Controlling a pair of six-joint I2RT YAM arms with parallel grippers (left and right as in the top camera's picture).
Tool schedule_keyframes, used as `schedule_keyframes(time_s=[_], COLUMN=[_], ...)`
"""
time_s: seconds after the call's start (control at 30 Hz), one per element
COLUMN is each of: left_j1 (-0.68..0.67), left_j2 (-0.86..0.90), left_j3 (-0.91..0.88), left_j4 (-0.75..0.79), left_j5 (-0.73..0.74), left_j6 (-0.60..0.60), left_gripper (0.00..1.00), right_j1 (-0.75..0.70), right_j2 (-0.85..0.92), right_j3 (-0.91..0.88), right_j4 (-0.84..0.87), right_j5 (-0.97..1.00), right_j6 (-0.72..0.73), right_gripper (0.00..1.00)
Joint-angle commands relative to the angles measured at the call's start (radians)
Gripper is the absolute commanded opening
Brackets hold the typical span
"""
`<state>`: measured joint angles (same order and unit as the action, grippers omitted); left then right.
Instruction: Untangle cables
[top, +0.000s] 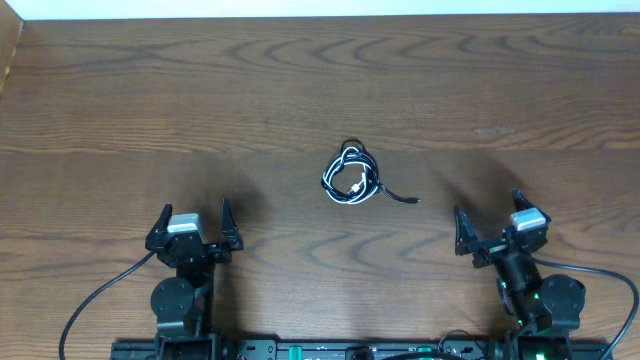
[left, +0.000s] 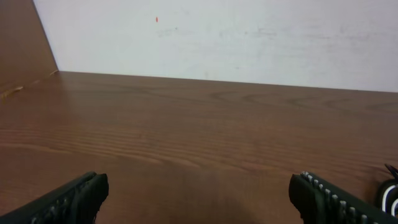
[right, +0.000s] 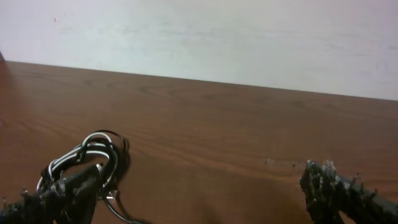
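The table carries 1 bundle. The left gripper and right gripper sit near the front edge, both with jaws spread wide and holding nothing. The cables, 1 black and 1 white, lie coiled together at mid-table, between the 2 grippers and well apart from each. A black tail trails from the coil toward the right gripper.

Probable faults:
- Closing on the whole coil traps both cords, so pulling tightens the tangle.
- Pulling with 1 gripper alone drags the light bundle across the wood instead of separating it.
- A thin cord lying flat can slip the fingers if the approach stops high.
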<state>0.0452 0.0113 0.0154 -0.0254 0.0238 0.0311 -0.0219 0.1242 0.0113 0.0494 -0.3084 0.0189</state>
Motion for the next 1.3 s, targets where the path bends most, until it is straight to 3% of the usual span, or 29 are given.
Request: schedule_keyframes(time_s=[0.0,0.47,1.0,1.27], left_j1=[0.003,0.003,0.003,0.003], left_j2=[0.000,0.000,0.000,0.000], left_j3=[-0.011,-0.011,-0.011,-0.011], left_j4=[-0.047,-0.047,-0.047,-0.047], left_j5=[-0.013,-0.013,-0.013,-0.013], left_j6=[0.014,0.014,0.014,0.014], left_gripper=[0.98,0.98,0.98,0.98], right_j1=[0.008,0.008,0.008,0.008], right_j2=[0.062,0.352,0.368,0.460], right_j3=[0.058,0.127,0.134,0.269], right_j4=[0.032,0.152,0.155,0.101], right_j5=[-0.016,-0.043,-0.097,-0.124], right_j6=[0.013,0.014,0.014,0.014], right_gripper=[0.99,0.99,0.99,0.99])
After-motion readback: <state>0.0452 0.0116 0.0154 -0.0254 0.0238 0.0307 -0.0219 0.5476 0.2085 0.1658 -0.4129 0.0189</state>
